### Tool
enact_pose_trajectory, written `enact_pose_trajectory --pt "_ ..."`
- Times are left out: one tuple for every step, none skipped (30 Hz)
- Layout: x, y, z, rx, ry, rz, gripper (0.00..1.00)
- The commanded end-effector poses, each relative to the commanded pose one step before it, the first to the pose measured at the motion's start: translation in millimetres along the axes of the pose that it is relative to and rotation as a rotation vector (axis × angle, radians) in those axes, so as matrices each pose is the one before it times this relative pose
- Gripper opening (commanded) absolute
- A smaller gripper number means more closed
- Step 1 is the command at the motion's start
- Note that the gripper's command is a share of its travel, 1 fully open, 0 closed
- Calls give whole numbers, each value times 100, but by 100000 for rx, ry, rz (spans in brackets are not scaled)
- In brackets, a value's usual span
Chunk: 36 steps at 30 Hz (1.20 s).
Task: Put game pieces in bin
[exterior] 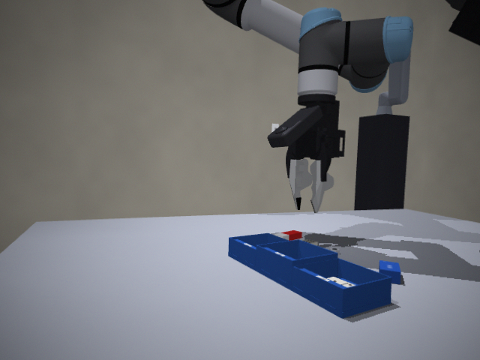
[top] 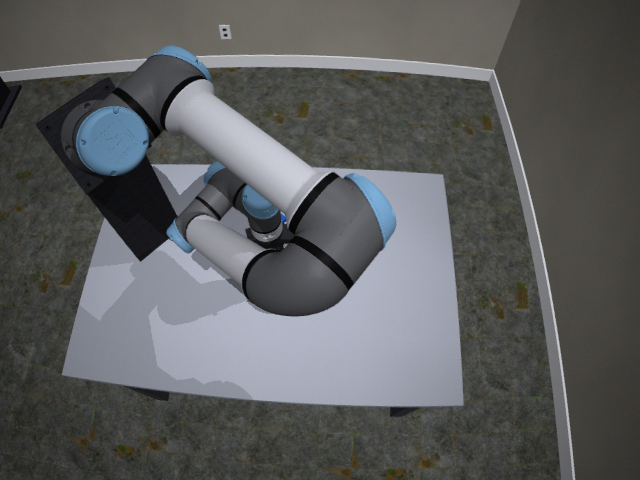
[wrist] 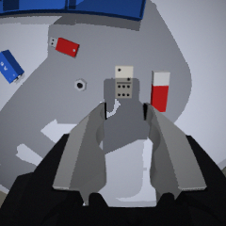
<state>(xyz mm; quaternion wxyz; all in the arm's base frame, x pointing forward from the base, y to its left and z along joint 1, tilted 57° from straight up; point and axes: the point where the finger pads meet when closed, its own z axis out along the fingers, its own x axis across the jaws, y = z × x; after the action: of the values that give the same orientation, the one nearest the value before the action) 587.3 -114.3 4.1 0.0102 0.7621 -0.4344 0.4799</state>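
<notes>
Gripper (wrist: 124, 115) partly open, approx. a quarter, nothing held. Domino (wrist: 123, 82) flat on table (wrist: 202, 42), centre of wrist frame, just above fingertips. Prob. light, stiff, slick; best pinched across long edges, mid-length.

Bare room — table (top: 361, 335), outlet (top: 224, 32)

A cream domino (wrist: 123, 82) with black pips lies flat on the worktop (wrist: 198, 42), apart from the blue three-compartment bin (exterior: 310, 271), which stands upright. Another pale domino-like piece (exterior: 340, 281) rests inside the bin's nearest compartment; its marking letter cannot be read.
</notes>
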Motion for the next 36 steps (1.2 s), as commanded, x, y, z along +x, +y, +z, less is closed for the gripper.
enact_pose_trajectory --pt "89 66 -79 37 65 -60 24" --pt "5 9 0 0 0 0 24" --pt "4 9 0 0 0 0 24" --pt "4 9 0 0 0 0 24" --pt "0 0 0 0 0 0 24" --pt "0 0 0 0 0 0 24" --pt "1 9 0 0 0 0 24" --pt "0 8 0 0 0 0 24" --pt "-1 7 0 0 0 0 24" --pt "-1 7 0 0 0 0 24" --pt "83 50 535 -35 127 56 24" --pt "-17 20 412 -25 -40 -12 24" --pt "-11 12 403 -15 -22 -4 24" --pt "-5 7 400 0 0 0 24" --pt "-6 5 400 0 0 0 24" --pt "-7 4 400 0 0 0 24" --pt "-8 2 400 0 0 0 24" --pt "-10 0 400 0 0 0 24" --pt "-10 -3 400 0 0 0 24" --pt "-10 -6 400 0 0 0 24" --pt "-10 -9 400 0 0 0 24" --pt "0 0 0 0 0 0 24" --pt "0 0 0 0 0 0 24" --pt "-7 -17 400 0 0 0 24" --pt "-6 -18 400 0 0 0 24" --pt "-5 -20 300 0 0 0 24" --pt "-38 -64 -16 62 -33 -34 24" --pt "-28 -49 -13 35 -16 -24 24" --pt "-22 -40 -10 26 -12 -18 24" --pt "-16 -30 -7 18 -8 -12 24" --pt "-8 -18 -3 7 -3 -5 24" --pt "-5 -11 -2 4 -2 -3 24" --pt "-3 -9 -1 4 -2 -3 24" --pt "1 3 -7 1 1 1 24" --pt "12 -14 -3 16 20 2 24" --pt "-4 19 141 -29 -15 7 24"
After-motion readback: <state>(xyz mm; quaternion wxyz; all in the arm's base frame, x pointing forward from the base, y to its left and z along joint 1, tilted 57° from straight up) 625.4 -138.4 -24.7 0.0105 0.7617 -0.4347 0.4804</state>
